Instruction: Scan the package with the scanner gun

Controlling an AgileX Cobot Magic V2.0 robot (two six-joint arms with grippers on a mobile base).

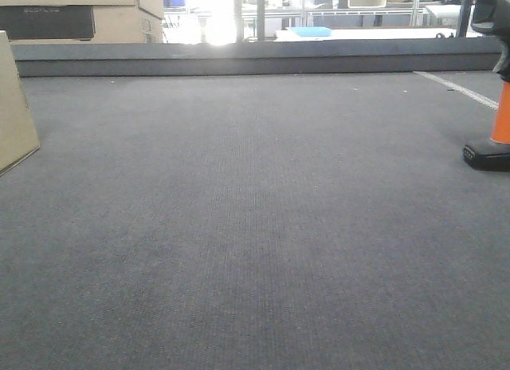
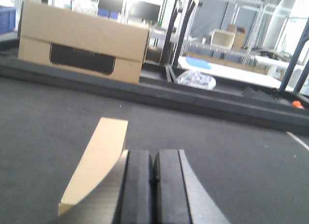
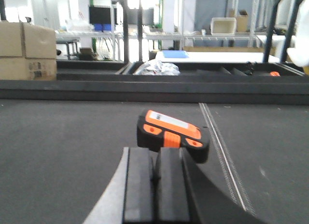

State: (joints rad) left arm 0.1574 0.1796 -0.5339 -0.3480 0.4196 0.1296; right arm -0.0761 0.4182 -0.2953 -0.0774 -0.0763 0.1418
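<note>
The package, a plain tan cardboard box, stands at the left edge of the front view on grey carpet. In the left wrist view its tan face shows just left of my left gripper, which is shut with nothing between its black pads. The scanner gun, with a black head, orange handle and black foot, stands upright at the right edge of the front view. From the right wrist its orange and black top lies just beyond my right gripper, whose pads are shut together and empty. Neither gripper appears in the front view.
Bigger cardboard cartons with a black printed panel sit behind a raised dark ledge at the far edge of the carpeted table. A white line runs along the carpet on the right, near the scanner.
</note>
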